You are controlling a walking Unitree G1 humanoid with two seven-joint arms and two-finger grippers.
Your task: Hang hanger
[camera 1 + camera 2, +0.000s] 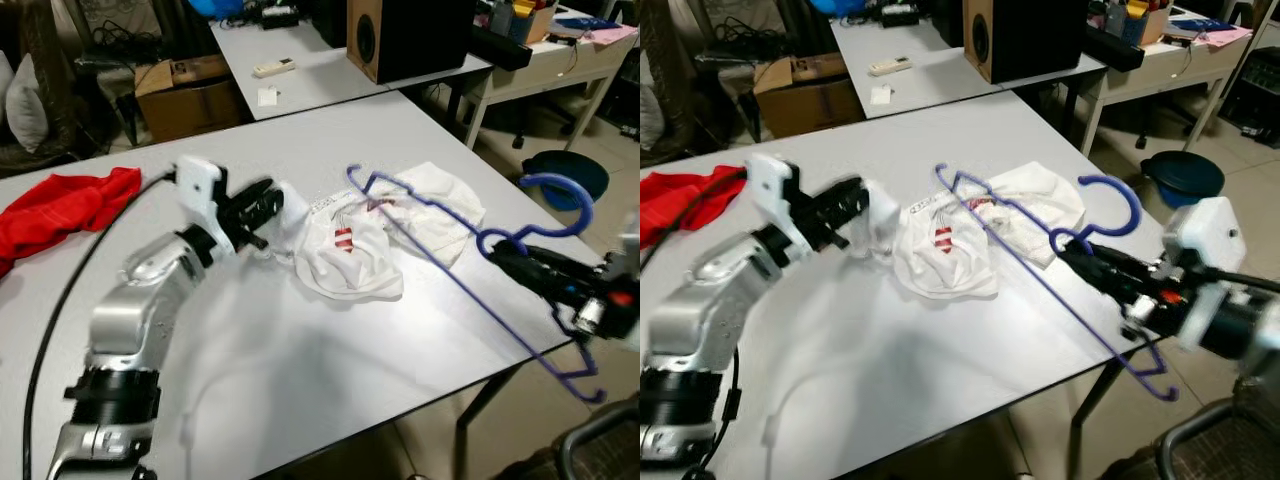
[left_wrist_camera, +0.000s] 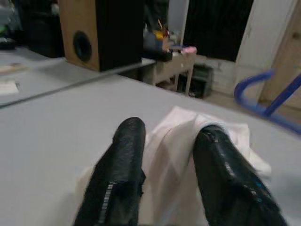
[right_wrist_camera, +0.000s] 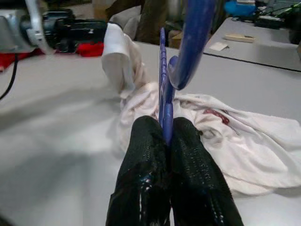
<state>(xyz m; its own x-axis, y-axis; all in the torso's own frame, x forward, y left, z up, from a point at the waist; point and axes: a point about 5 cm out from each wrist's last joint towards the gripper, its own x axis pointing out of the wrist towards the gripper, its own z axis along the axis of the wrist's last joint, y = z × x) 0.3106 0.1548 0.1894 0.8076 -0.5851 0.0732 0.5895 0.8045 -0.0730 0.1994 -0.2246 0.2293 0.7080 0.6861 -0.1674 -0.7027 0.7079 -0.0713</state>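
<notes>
The blue hanger (image 1: 455, 265) lies tilted across the white shirt (image 1: 350, 250) at mid-surface (image 1: 300, 380), hook toward 3 o'clock, clamped in the right pincer (image 3: 167, 134). The left pincer (image 2: 164, 155) (at 9 o'clock) is open, the shirt's edge draped over one finger.

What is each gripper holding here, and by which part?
The right gripper clamps the blue hanger just below its hook. The left gripper is open, with a raised fold at the white garment's edge draped over one finger.

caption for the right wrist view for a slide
Right gripper clamps the blue hanger above the white shirt on the table.
</notes>
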